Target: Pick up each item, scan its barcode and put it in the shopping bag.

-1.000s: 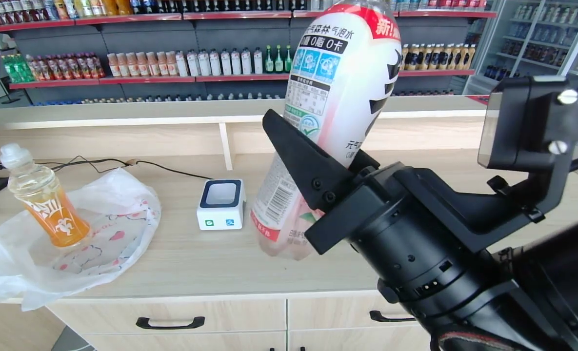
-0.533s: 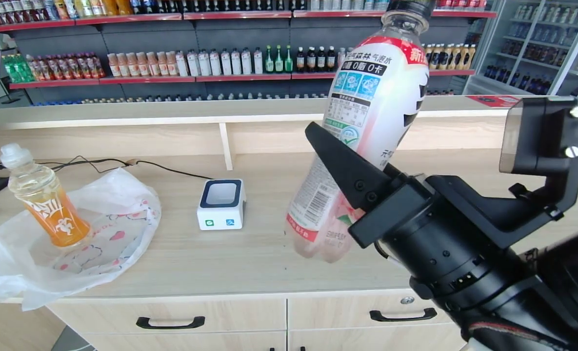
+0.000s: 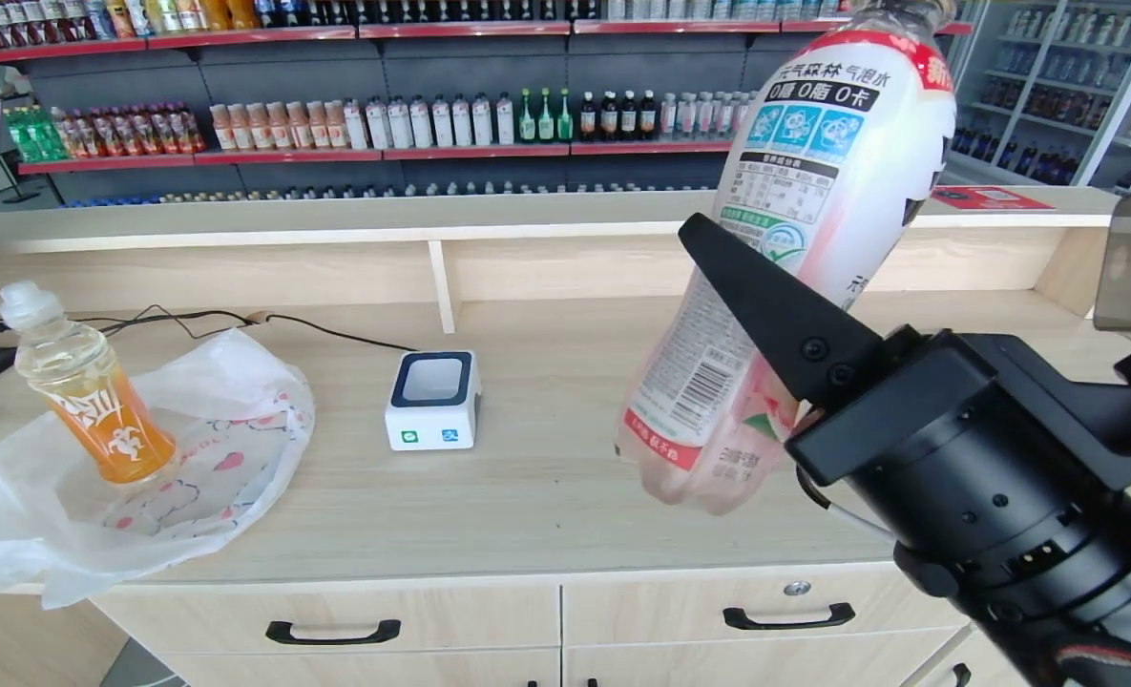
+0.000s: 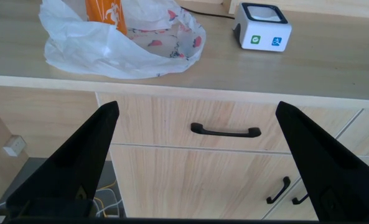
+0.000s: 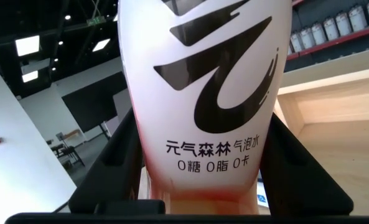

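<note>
My right gripper point(image 3: 783, 320) clamps the pink bottle point(image 3: 818, 181), tilted, in the air right of the scanner point(image 3: 431, 399); my left gripper point(image 4: 196, 111) gapes wide, empty.

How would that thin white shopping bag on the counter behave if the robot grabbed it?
Probably floppy: the shopping bag lies crumpled and flattened on the counter, holding no shape. It looks very light, so a push would likely just bunch it. The orange drink bottle standing on it might tip if the bag were tugged.
</note>
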You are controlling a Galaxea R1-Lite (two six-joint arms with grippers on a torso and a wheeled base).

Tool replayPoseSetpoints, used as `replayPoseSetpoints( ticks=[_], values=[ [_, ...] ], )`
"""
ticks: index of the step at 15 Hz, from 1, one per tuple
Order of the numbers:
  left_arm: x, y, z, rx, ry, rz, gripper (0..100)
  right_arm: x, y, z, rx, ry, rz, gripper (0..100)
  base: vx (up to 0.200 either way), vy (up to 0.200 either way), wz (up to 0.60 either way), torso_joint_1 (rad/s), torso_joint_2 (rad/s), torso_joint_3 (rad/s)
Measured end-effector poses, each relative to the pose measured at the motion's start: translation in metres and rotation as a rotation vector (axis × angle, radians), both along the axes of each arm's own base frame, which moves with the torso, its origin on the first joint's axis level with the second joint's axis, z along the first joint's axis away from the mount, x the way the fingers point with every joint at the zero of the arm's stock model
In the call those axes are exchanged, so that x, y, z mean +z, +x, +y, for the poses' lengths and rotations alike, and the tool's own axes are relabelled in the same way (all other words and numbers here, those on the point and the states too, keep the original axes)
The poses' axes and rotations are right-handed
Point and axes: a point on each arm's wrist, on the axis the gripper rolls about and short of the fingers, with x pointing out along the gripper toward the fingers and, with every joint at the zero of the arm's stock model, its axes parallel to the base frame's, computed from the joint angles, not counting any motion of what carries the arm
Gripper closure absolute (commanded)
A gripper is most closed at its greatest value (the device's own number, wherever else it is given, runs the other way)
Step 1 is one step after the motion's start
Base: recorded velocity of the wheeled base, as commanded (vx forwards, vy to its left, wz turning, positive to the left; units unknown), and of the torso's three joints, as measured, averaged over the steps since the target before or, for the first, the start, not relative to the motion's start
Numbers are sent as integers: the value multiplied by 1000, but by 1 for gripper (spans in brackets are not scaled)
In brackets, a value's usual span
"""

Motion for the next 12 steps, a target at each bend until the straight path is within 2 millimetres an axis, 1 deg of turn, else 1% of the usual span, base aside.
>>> replayPoseSetpoints(
  ticks=[8, 10, 12],
  values=[
    [0, 0, 0, 0, -1, 0, 0, 5, -6, -8, 4, 18, -9, 100, 0, 0, 0, 0, 0, 0],
    [0, 0, 0, 0, -1, 0, 0, 3, -7, -11, -6, 1, -14, 100, 0, 0, 0, 0, 0, 0],
    [0, 0, 0, 0, -1, 0, 0, -2, -2, -16, -54, -58, -44, 100, 0, 0, 0, 0, 0, 0]
  ],
)
